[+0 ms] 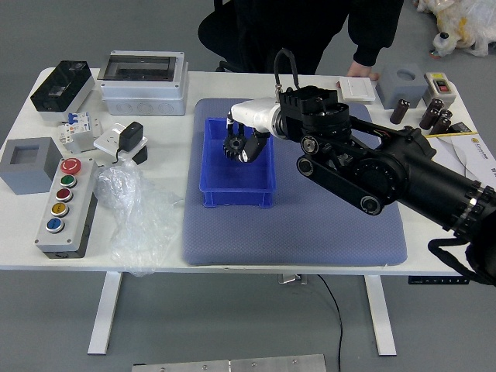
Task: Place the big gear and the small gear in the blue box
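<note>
**Black toothed gear (234, 145) held over blue plastic box (237, 195) by the robot's black-and-white right hand (267, 116)**

The gear is clamped between the fingers of the right hand, above the far part of the box's opening. The box is set on a blue-grey mat (310, 244), close to the mat's left edge. The mat is crossed by the black right arm (364, 167), extended from the right side.

Near the left edge of the white desk (31, 236), a grey control box with coloured buttons (72, 203) is placed, with a crumpled clear plastic bag (138, 221) just beside it. Along the far edge, a grey case with a dark window (142, 85) is seen to the left. At the far edge, right of centre, a person's hand (361, 71) is rested below a black sleeve (373, 27).
</note>
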Tool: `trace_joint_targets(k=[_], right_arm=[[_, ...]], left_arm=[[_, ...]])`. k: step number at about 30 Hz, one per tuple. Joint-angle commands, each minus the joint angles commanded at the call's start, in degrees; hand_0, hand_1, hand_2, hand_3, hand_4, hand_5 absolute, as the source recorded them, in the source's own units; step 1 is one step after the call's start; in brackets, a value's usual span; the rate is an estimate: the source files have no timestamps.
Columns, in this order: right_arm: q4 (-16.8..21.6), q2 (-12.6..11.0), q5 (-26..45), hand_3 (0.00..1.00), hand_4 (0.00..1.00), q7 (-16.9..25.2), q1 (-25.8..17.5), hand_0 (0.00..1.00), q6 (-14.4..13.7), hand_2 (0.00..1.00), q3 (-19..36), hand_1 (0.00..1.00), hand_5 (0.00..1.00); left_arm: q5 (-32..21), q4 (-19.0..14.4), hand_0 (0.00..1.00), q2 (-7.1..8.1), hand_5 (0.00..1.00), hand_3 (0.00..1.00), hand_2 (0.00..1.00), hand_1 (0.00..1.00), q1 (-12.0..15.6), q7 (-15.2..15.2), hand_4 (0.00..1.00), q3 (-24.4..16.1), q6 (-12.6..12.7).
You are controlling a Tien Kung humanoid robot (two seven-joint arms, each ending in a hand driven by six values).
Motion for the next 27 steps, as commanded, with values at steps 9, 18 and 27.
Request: trace_joint_targets(k=[9,18,27], right_arm=[[-0.4,-0.1,0.5,0.652,0.689,-0.2,-0.2,0.313,0.3,0.520,0.2,0.422,0.217],[-0.6,-0.1,1.1,0.807,0.816,-0.4,-0.3,0.362,0.9,0.588,0.4,0.468,0.326],[-0.6,0.0,1.2,0.832,0.836,-0.6,-0.2,0.388,1.0,0.620,0.6,0.489,0.341]], left_arm=[[0.1,0.0,0.861,-0.11,0.375,0.779,0.826,0.830,-0.1,0.0,0.601,-0.2,0.0],[0.1,0.0,0.861,-0.21,0.375,0.778,0.827,0.829,-0.1,0.0,0.601,-0.2,0.0],[0.1,0.0,0.862,-0.21,0.375,0.781,0.827,0.830,-0.3,0.0,0.601,-0.1,0.0]])
